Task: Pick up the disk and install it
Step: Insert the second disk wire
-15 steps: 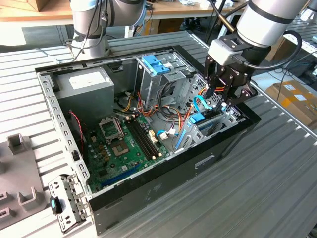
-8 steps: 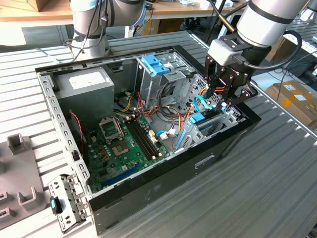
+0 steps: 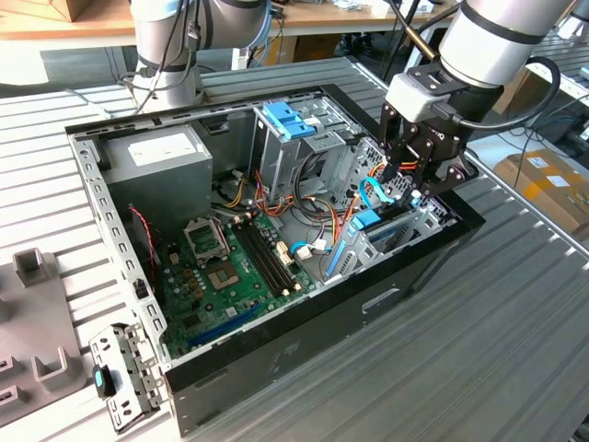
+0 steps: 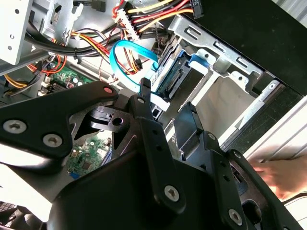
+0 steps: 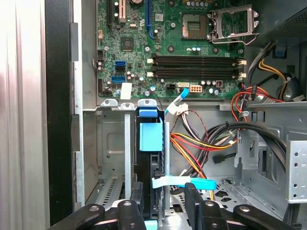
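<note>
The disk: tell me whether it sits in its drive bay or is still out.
In. The disk stands on edge in the metal drive bay, its blue carrier between the rails; the gripper hangs right above it.

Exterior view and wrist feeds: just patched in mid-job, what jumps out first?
The open computer case dominates the exterior view, its green motherboard exposed. At the exterior view's right end of the case the end effector hangs over the drive bay, where the blue-framed disk stands on edge in the metal cage in the first wrist view. A bright blue cable loops just beyond the fingers in the second wrist view.
</note>
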Robot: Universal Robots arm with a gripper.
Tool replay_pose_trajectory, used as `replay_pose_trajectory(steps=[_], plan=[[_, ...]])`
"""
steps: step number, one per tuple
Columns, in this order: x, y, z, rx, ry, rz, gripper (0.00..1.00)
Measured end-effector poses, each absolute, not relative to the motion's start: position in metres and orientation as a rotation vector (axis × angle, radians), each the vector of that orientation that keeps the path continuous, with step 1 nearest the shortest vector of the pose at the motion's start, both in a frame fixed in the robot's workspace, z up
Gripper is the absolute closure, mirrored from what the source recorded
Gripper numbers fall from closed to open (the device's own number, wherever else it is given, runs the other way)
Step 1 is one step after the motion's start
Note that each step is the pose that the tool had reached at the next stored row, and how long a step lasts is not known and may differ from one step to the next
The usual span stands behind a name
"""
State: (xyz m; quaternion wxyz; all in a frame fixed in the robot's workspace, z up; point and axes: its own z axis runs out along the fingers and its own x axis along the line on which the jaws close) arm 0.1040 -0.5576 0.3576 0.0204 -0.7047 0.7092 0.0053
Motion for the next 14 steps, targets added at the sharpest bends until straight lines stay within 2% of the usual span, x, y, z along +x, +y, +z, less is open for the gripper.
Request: replay_pose_trajectory(steps=[14], plan=[[0.1045,-0.5574,0.3607,-2.185,2.200,0.016,0.53]])
